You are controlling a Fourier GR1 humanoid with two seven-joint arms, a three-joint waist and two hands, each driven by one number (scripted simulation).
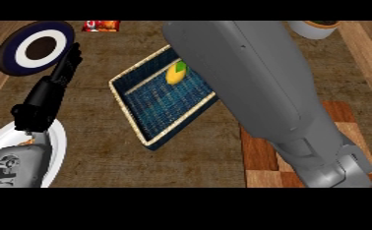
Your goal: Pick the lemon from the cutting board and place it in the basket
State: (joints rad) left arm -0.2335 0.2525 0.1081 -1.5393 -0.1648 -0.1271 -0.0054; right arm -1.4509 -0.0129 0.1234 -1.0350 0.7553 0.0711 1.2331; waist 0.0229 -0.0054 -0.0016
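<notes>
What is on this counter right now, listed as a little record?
lemon: lying in the basket, beside the right forearm
basket: blue weave, pale rim, mid-counter
cutting board: lower right, partly under the forearm
left hand: open, at the left, by a ringed plate
right hand: not in view
</notes>
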